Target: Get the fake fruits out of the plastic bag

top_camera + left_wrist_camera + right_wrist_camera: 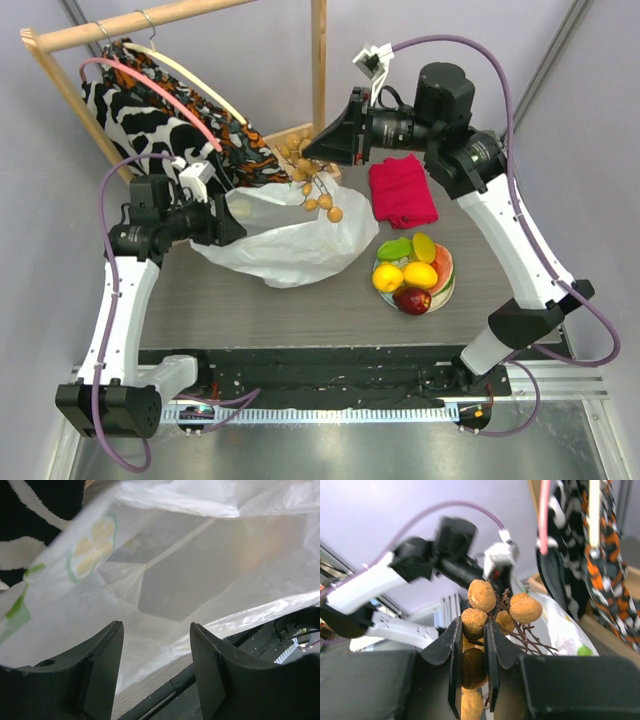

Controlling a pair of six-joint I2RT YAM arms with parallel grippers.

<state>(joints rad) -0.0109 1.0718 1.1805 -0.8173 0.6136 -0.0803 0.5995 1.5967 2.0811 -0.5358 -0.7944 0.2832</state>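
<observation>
The white plastic bag (285, 240) lies crumpled on the table, its mouth toward my left gripper. My left gripper (235, 222) is open at the bag's left edge; in the left wrist view (156, 630) the jaws stand wide apart over the thin printed bag (190, 570), with nothing between them. My right gripper (318, 150) is shut on the brownish grape-like cluster (485, 610) and holds it above the bag's far side; some of its berries (322, 195) hang below. A plate (443, 295) right of the bag holds yellow lemons (405, 275), a dark red apple (412, 299), a green piece (393, 248) and an orange-red piece (444, 266).
A folded red cloth (402, 190) lies behind the plate. A wooden rack (318, 60) with hanging patterned garments (150, 110) stands at the back left. The rack's base (290, 135) sits behind the bag, under my right gripper.
</observation>
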